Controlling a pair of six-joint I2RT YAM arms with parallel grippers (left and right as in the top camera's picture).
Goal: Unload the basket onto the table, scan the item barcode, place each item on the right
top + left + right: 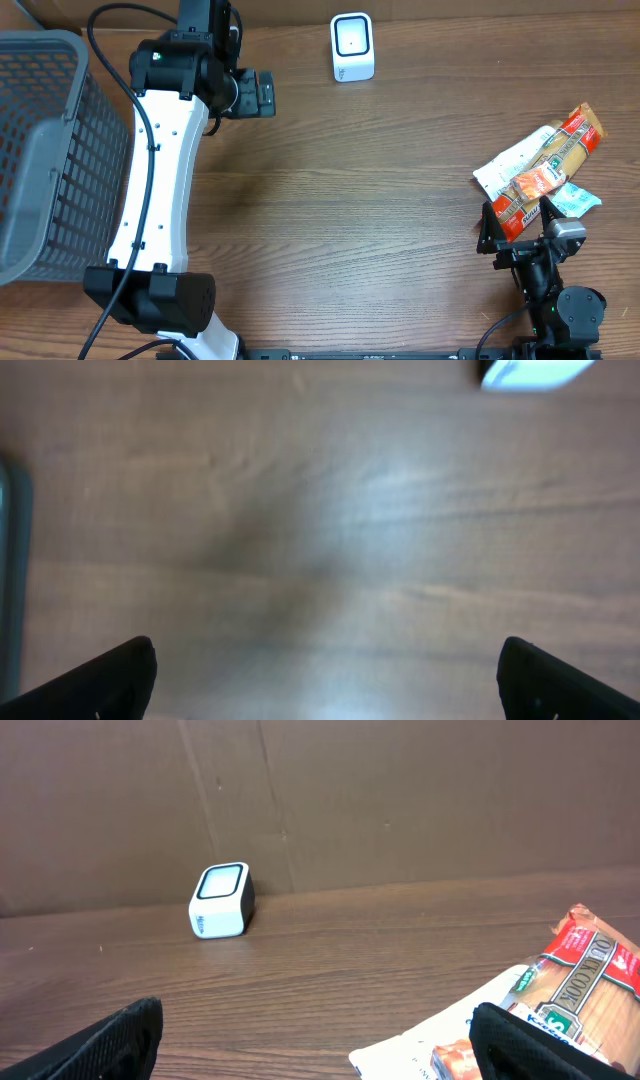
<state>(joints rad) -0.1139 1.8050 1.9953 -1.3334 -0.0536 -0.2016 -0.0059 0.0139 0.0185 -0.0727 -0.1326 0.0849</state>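
Observation:
A pile of packets lies at the table's right: a red and orange pasta packet (568,143) (592,982), a white pouch (503,165) (440,1050), a small orange packet (530,186) and a light-blue one (577,198). The white barcode scanner (352,47) (220,900) stands at the back centre. My right gripper (517,224) (320,1050) is open at the pile's near edge, its right finger over the packets, holding nothing. My left gripper (262,95) (325,680) hangs open over bare wood left of the scanner (530,372).
A grey mesh basket (40,150) stands at the table's left edge, beside the left arm's white link. A brown cardboard wall (400,800) runs along the back behind the scanner.

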